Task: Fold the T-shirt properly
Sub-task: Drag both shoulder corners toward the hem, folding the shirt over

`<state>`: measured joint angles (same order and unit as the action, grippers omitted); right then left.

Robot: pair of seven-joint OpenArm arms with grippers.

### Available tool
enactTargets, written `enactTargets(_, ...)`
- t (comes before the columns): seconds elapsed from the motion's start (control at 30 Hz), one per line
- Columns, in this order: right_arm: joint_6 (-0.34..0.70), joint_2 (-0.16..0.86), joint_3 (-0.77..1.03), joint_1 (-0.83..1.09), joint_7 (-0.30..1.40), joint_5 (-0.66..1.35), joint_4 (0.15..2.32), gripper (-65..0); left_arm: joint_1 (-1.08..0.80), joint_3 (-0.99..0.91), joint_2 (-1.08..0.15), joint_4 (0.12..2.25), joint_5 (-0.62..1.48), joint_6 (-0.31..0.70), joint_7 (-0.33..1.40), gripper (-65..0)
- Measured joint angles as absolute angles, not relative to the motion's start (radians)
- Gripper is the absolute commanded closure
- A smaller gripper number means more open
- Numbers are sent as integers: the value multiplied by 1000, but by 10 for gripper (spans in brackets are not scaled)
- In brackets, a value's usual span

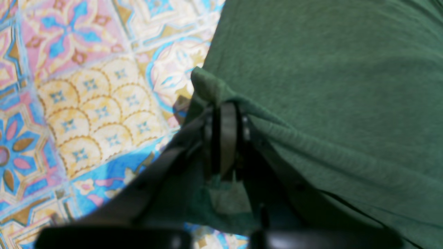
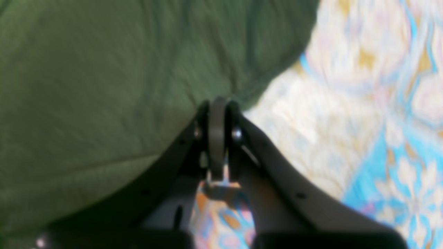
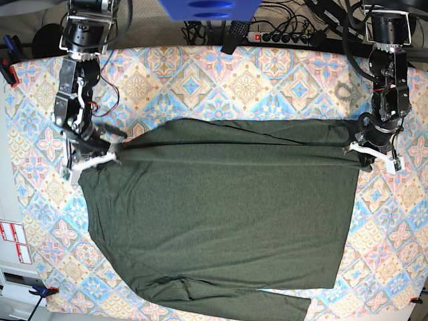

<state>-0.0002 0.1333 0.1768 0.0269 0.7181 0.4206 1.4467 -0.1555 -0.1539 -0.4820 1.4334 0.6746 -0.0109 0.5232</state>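
Note:
The dark olive-green T-shirt [image 3: 221, 214] lies spread flat across the patterned table, its far edge pulled taut between both arms and one long sleeve [image 3: 267, 304] lying along the near edge. On the base view's right, my left gripper [image 3: 352, 147] is shut on that far edge; the left wrist view shows its jaws [image 1: 225, 105] pinching a bunched fold of T-shirt [image 1: 328, 86]. At the left, my right gripper [image 3: 119, 155] is shut on the opposite corner. Its blurred right wrist view shows closed jaws [image 2: 218, 101] at the edge of the T-shirt [image 2: 104, 86].
A colourful tiled tablecloth [image 3: 267, 73] covers the table. Behind its far edge lie a power strip [image 3: 287, 37], cables and a blue object [image 3: 207, 8]. Clamps sit at the table's left corners [image 3: 7, 67] [image 3: 40, 291]. Both arm bases stand at the far corners.

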Motion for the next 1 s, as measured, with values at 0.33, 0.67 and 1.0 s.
enactTargets(0.33, -1, 134, 177, 18, 722, 421, 1441, 0, -184, -152, -447, 1419, 675, -4, 543, -115)
enactTargets(0.67, -1, 133, 177, 22, 721, 421, 1441, 0, -185, -155, -452, 1418, 671, -12, 584, -450)
enactTargets(1.0, -1, 133, 177, 25, 722, 420, 1442, 0, -181, -155, -458, 1281, 672, -14, 579, -490)
